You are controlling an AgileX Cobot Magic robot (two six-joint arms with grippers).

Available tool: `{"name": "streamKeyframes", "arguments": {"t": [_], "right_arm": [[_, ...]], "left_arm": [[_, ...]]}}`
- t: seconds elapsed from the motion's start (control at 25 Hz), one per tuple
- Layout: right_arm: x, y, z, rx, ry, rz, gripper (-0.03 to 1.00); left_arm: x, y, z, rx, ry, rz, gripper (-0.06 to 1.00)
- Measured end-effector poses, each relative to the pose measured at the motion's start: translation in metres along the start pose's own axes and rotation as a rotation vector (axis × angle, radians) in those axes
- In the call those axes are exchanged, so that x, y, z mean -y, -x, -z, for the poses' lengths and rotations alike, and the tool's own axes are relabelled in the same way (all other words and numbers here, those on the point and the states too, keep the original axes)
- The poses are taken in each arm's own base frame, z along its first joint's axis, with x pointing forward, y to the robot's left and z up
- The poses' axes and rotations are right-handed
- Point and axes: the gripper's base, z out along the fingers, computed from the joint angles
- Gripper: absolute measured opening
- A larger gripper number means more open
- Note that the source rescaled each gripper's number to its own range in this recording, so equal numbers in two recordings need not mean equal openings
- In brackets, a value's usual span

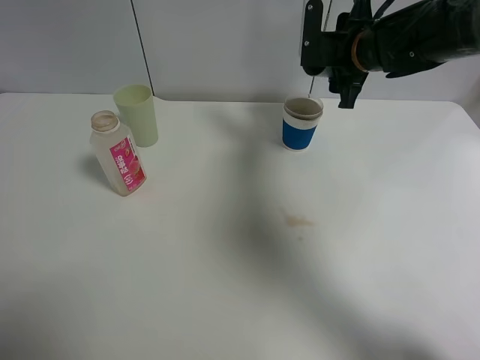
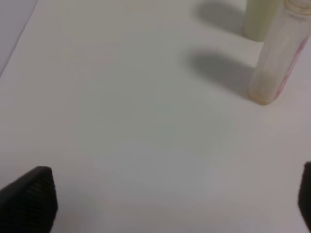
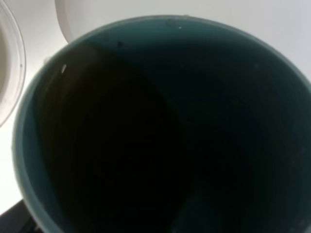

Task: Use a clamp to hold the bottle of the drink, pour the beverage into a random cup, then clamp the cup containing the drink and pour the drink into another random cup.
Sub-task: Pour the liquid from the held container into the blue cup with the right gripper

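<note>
My right clamp (image 1: 331,54) is shut on the teal cup (image 1: 313,37), holding it tipped on its side just above the blue-banded cup (image 1: 302,124). No beverage runs between the two cups. The right wrist view is filled by the teal cup's dark inside (image 3: 165,131), with the pale rim of the blue-banded cup (image 3: 9,73) at its edge. The bottle (image 1: 118,154) with the pink label stands uncapped at the left and looks nearly empty. My left gripper (image 2: 165,204) is open over bare table, short of the bottle (image 2: 277,58).
A pale yellow-green tumbler (image 1: 136,114) stands right behind the bottle and shows beside it as a tumbler (image 2: 260,19) in the left wrist view. A small brownish stain (image 1: 298,221) marks the white table (image 1: 225,285) near its middle.
</note>
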Motion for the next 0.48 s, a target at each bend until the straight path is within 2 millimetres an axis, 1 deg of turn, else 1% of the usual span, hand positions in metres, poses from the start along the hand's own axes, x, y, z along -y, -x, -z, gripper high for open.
{"name": "streamKeyframes", "arguments": {"t": [0.2, 0.48], "right_arm": [[0.004, 0.01, 0.003, 0.005, -0.023, 0.034, 0.0], [0.004, 0.014, 0.005, -0.023, -0.046, 0.059, 0.0]], "left_arm": [[0.0, 0.0, 0.0, 0.0, 0.0, 0.0, 1.0], [0.0, 0.0, 0.0, 0.0, 0.0, 0.0, 1.0]]}}
